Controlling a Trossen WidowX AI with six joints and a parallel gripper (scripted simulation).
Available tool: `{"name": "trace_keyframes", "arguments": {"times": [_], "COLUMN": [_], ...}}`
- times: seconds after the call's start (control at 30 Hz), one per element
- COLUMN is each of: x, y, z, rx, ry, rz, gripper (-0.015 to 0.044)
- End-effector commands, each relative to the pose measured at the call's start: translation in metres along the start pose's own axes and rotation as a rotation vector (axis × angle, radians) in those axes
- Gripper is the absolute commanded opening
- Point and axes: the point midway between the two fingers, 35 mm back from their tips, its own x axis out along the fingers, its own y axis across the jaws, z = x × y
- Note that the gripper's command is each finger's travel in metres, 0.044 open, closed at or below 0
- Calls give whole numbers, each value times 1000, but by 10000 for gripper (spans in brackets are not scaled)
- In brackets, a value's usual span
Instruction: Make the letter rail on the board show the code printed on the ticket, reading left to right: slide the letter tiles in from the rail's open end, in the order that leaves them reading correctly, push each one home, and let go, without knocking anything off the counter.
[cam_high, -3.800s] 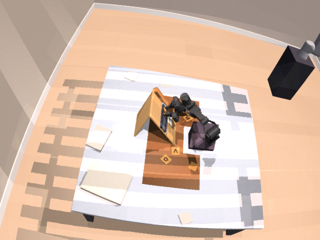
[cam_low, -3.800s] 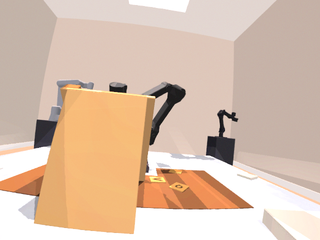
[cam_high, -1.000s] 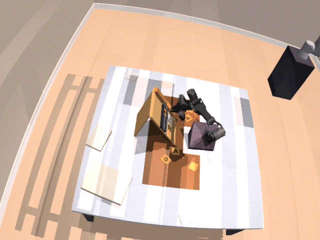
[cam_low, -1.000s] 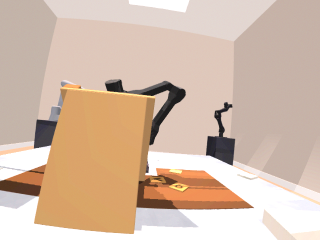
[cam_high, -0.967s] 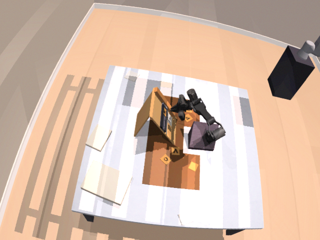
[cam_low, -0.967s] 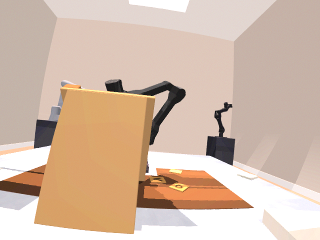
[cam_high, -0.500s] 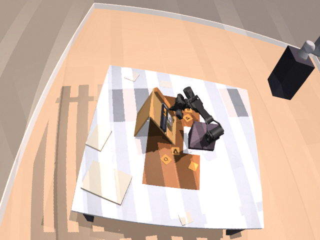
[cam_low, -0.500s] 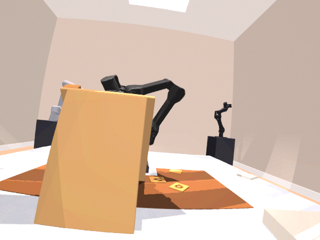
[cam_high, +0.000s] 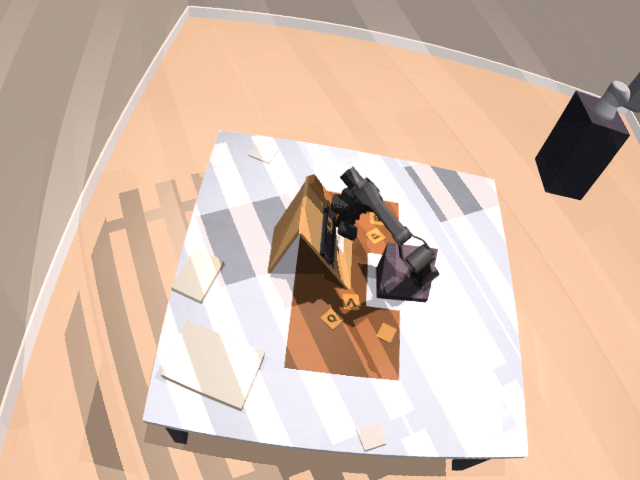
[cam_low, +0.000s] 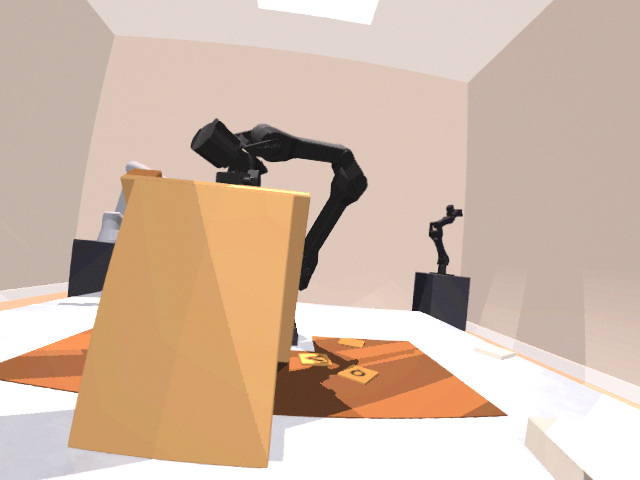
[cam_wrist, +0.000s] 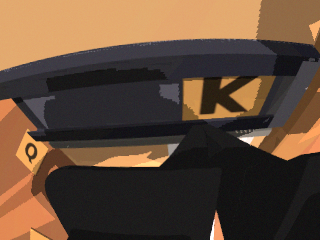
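The dark rail (cam_high: 324, 250) (cam_wrist: 100, 132) runs across the sloping wooden board (cam_low: 180, 310) (cam_wrist: 150, 20). The K tile (cam_high: 329, 223) (cam_wrist: 220, 95) sits upright in the rail near its right end in the wrist view; the rail left of it is empty. My gripper (cam_high: 347, 229) (cam_wrist: 200, 133) is shut and empty, in front of the rail's lower lip below the K. The ticket is mostly hidden behind the fingers; its print cannot be read. The Q tile (cam_high: 331, 318) (cam_low: 357, 373) (cam_wrist: 31, 151) lies on the orange mat (cam_high: 310, 351) (cam_low: 439, 403).
A tile with an A or V (cam_high: 351, 302) (cam_low: 314, 359) lies beside the Q. A plain-looking tile (cam_high: 386, 332) (cam_low: 352, 342) lies farther right. The P tile (cam_high: 375, 236) and a partly hidden tile (cam_high: 376, 219) lie near the arm. Pale slabs (cam_high: 214, 364) (cam_high: 199, 276) lie left.
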Motion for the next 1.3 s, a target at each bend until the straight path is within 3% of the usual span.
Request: {"name": "trace_keyframes", "arguments": {"times": [0.0, 1.27], "x": [-3, 11], "y": [14, 15], "z": [0, 10], "rx": [-25, -25], "ry": [126, 125], "rz": [18, 19], "gripper": [0, 0]}}
